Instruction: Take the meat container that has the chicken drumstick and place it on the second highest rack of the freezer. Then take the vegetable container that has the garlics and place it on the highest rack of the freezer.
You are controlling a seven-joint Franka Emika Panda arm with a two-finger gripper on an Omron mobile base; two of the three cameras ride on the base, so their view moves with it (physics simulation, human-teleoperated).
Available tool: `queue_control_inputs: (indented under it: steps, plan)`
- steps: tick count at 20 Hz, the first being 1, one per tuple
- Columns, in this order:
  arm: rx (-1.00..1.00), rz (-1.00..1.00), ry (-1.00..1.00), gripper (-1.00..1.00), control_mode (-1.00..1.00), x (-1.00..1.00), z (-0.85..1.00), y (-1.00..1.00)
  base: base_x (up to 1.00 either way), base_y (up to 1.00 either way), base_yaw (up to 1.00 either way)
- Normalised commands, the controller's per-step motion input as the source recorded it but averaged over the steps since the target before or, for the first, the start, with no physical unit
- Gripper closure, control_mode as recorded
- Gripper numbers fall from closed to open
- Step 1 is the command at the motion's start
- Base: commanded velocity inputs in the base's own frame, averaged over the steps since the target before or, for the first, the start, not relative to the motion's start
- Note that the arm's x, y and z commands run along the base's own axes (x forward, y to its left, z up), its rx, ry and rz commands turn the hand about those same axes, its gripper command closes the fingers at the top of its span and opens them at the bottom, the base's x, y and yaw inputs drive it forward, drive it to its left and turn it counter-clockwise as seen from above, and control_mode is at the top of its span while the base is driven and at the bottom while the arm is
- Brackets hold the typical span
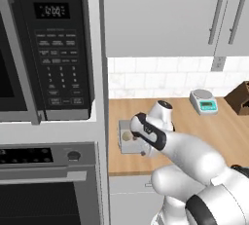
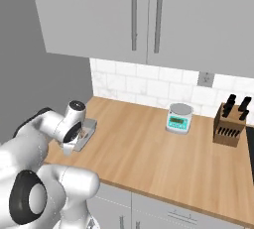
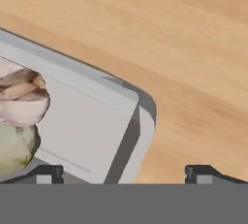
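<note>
At the lower edge of the hand view, the gripper (image 3: pixel 126 172) stands spread wide with nothing between its fingertips (image 3: pixel 46 173), straddling the rim of the grey vegetable container (image 3: pixel 92 121). The garlics (image 3: pixel 19 116) cluster at the frame's left, inside it. The container sits on the wooden counter (image 3: pixel 193 63).

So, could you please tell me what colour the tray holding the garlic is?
Light grey tray; the hand view shows it best, with the pale garlic inside.
</note>
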Motion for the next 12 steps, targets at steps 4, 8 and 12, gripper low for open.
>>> queue_control_inputs:
  steps: [4,8,12]
  plan:
    - [0.0,0.02,0.04,-1.0,-1.0,0.25,-0.35,0.01,0.0,0.0,0.0]
    - [0.0,0.03,0.11,1.0,-1.0,0.45,-0.61,0.01,0.0,0.0,0.0]
    - [0.0,0.05,0.19,1.0,-1.0,0.49,-0.54,0.0,0.0,0.0,0.0]
